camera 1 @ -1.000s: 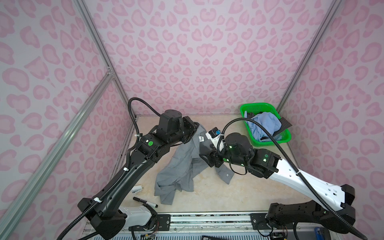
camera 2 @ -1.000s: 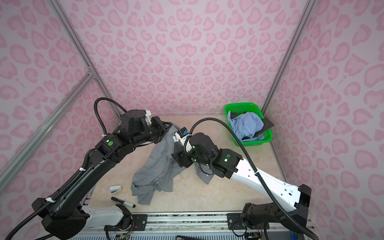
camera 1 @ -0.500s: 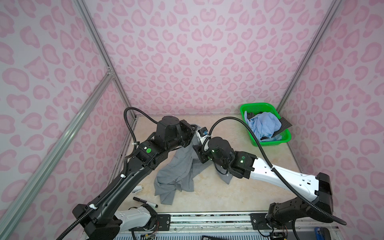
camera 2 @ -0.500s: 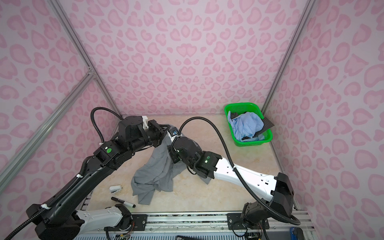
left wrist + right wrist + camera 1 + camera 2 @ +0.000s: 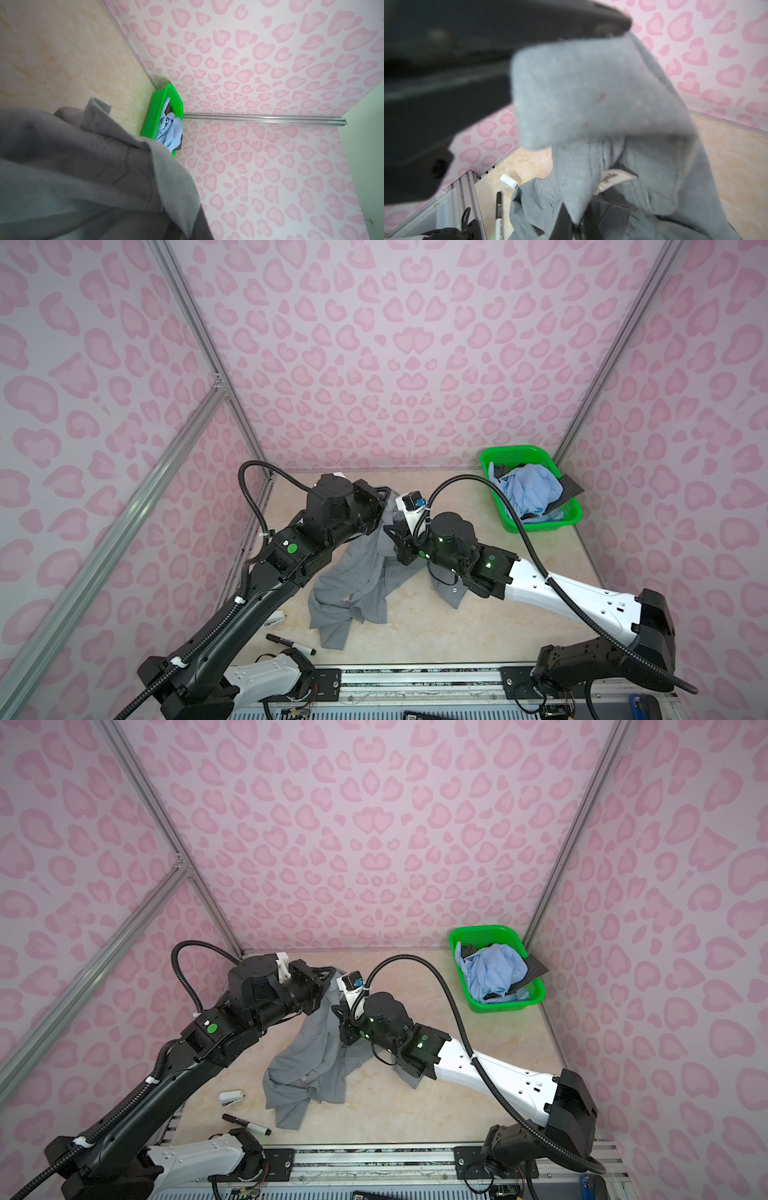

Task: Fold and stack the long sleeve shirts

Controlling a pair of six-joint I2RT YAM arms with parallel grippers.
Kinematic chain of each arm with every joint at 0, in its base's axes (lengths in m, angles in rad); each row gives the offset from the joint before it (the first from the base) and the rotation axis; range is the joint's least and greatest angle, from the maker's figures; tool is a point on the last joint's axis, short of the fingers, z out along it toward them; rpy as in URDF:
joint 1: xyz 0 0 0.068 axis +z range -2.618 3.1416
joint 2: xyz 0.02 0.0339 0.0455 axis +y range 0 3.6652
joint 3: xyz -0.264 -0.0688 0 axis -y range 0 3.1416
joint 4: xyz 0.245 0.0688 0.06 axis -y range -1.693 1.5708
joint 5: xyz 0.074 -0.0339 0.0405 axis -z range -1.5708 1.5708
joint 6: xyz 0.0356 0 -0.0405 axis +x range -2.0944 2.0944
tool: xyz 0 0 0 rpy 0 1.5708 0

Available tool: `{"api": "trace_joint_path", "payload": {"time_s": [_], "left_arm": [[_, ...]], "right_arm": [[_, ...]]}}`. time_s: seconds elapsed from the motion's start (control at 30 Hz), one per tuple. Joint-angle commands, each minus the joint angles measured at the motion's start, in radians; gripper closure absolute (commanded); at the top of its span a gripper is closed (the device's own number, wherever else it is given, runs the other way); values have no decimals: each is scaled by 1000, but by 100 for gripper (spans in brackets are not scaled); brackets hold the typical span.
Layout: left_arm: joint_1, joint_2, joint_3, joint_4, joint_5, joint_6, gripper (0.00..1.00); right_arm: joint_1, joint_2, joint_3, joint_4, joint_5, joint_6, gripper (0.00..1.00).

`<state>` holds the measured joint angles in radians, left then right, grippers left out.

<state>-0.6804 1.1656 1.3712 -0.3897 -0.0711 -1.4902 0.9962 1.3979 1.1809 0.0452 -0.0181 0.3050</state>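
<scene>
One blue shirt (image 5: 528, 491), one charcoal shirt (image 5: 569, 491) in green basket (image 5: 540, 524); jaws both clamped on grey shirt (image 5: 353, 585)

Script on grey shirt (image 5: 591, 93) neck label (image 5: 612, 182) blurred, marker (image 5: 499, 216) print illegible

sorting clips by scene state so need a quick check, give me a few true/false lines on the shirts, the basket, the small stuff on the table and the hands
1. The grey shirt lies folded flat. False: it is crumpled, with one end lifted up at the left hand.
2. The green basket holds a light blue shirt. True.
3. A marker lies on the table near its front edge. True.
4. The stapler sits inside the green basket. False: it lies on the table near the marker.
5. The right hand is open, clear of the cloth. False: it is shut on the grey shirt.
</scene>
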Motion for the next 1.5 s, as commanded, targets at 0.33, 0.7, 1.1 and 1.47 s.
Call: {"api": "trace_joint_path", "payload": {"time_s": [0.33, 0.7, 1.1, 1.47], "left_arm": [[144, -135, 67, -92, -76, 363, 2], [243, -335, -403, -90, 8, 681, 2], [249, -272, -716, 192, 394, 623, 2], [131, -257, -842, 419, 525, 663, 2]], "right_arm": [[-213, -239, -123, 43, -239, 177, 100], [-716, -403, -79, -118, -671, 369, 100], [-975, -432, -246, 356, -964, 837, 100], [-911, -357, -37, 498, -963, 1000, 100]]}}
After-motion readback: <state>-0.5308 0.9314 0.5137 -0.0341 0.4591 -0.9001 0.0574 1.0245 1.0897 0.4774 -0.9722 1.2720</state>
